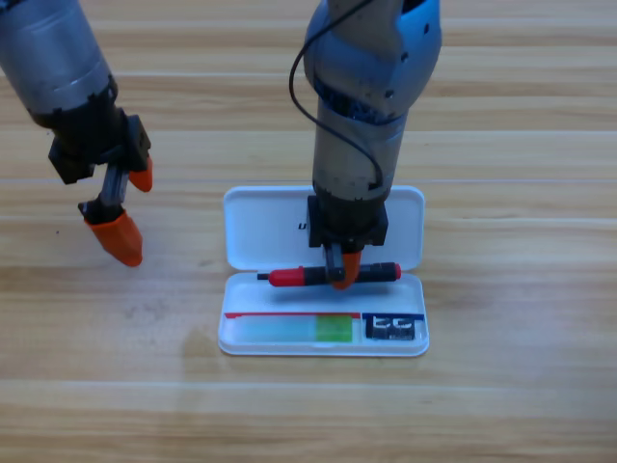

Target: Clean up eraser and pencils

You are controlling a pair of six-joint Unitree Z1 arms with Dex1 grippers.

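A white case lies open at the table's middle, its lid (260,227) behind and its tray (228,338) in front. Inside the tray rest the green pencil (294,330) on the left and the black eraser (393,327) with white marks at the right end. The second pencil, a black marker with a red cap (289,278), is held level just above the tray's back edge near the hinge. My right gripper (342,275) points straight down and is shut on the marker's middle. My left gripper (130,207) hangs open over bare table left of the case, holding nothing.
The wooden table (501,386) surrounds the case on all sides. The right arm's grey body (362,125) stands over the case lid and hides part of it.
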